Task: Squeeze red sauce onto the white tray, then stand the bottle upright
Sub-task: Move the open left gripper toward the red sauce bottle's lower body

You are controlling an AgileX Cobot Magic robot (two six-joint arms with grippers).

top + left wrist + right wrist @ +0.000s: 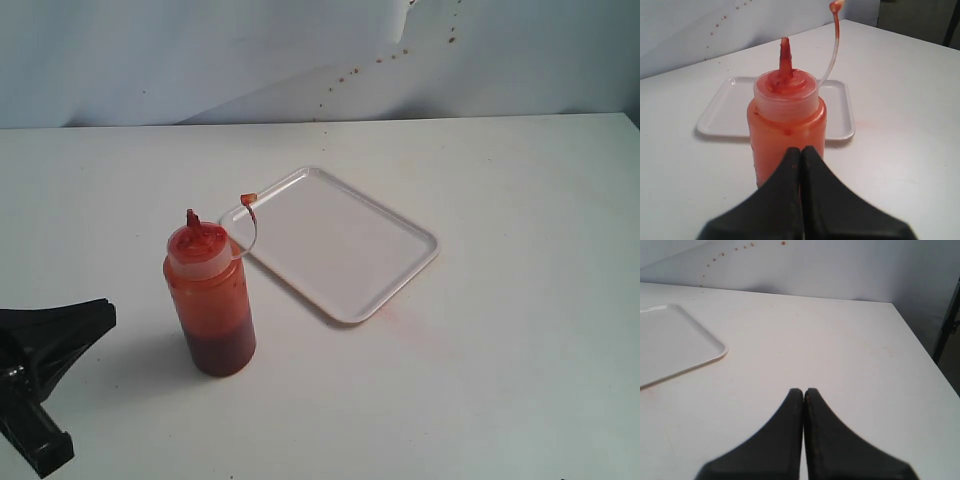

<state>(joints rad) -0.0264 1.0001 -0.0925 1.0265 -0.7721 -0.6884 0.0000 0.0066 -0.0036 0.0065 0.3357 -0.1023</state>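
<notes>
The bottle stands upright on the table, left of centre, with red sauce showing through its wall. Its tethered tip cap arcs over the near corner of the white tray, which lies flat behind and to the right with no sauce visible on it. My left gripper is shut at the lower left, apart from the bottle and pointing at it. In the left wrist view the gripper faces the bottle with the tray beyond. The right gripper is shut over bare table, with the tray's corner nearby.
A faint pink smear marks the table just off the tray's near-right edge. Small red splatter dots speckle the back wall. The table's right edge drops off beside my right gripper.
</notes>
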